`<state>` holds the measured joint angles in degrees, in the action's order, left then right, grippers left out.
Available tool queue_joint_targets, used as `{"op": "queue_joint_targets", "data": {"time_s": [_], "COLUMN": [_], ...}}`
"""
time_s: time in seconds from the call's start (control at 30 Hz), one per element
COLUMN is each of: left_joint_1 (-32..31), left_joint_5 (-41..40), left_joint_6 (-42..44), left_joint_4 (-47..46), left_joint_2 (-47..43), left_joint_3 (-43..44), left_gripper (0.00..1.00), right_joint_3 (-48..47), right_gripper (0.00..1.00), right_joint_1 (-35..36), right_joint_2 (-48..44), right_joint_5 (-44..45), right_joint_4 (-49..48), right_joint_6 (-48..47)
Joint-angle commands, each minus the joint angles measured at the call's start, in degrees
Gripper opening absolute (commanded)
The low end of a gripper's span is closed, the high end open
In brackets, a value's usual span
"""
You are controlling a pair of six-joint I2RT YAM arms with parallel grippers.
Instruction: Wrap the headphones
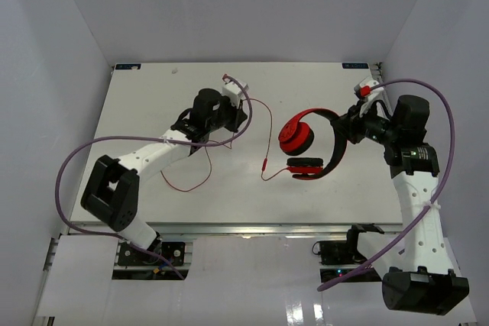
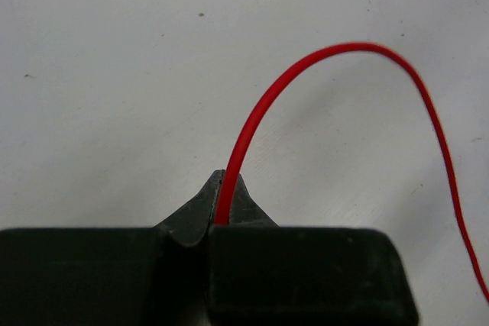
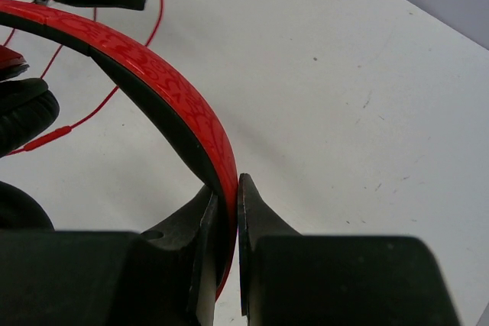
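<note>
Surface: a matte white rectangular table (image 1: 153,89), lightly scuffed and speckled.
Room: plain white walls (image 1: 229,5) close in the left, far and right sides.
Left cable: a thick purple robot cable (image 1: 65,166) loops out to the left of the left arm.
Left gripper (image 2: 223,188): black fingers are pressed together, pinching the cord.
Cord: a long thin red cord (image 2: 328,51) rises from between those fingers, arcs over to the gripper's right and drops towards the table. The top view shows a slack loop of it lying on the arm-base side of the gripper.
Headphones: red over-ear headphones with round ear cups (image 1: 296,137) sit between the two grippers, close to the right one. One cup shows its red shell, the other its black pad.
Headband: a curved band (image 3: 153,66), patterned red outside and black inside, sweeps away to the left of the right gripper.
Right gripper (image 3: 229,188): fingers are clamped on the headband.
Right cable: a second purple cable (image 1: 451,127) arches over the right arm.
</note>
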<state>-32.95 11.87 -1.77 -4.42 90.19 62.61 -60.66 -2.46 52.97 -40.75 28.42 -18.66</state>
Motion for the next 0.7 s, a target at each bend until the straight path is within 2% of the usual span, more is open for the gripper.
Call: {"op": "queue_joint_targets", "data": {"time_s": [0.0,0.13,0.37,0.53,0.67], "left_joint_1": [0.3,0.3,0.3,0.1,-2.7], "left_joint_5": [6.9,8.2,7.3,3.3,-5.4], "left_joint_6": [0.9,1.2,1.8,4.9,8.6], "left_joint_4": [7.4,11.0,17.1,22.8,27.4], "left_joint_2": [3.7,6.7,8.2,8.1,8.6], "left_joint_3": [7.3,12.5,18.5,23.1,26.8], "left_gripper": [0.00,0.00,0.00,0.00,0.00], "right_joint_3": [-3.4,-3.5,-1.3,0.7,0.0], "right_gripper": [0.08,0.08,0.08,0.08,0.07], "right_joint_1": [7.2,13.5,20.2,28.4,32.5], "right_joint_2": [-0.6,0.1,3.0,7.3,11.6], "right_joint_5": [0.6,5.8,16.5,30.7,39.3], "right_joint_4": [0.2,1.7,-0.3,-4.3,-8.4], "right_joint_6": [-3.8,-6.4,-7.6,-5.2,-1.2]}}
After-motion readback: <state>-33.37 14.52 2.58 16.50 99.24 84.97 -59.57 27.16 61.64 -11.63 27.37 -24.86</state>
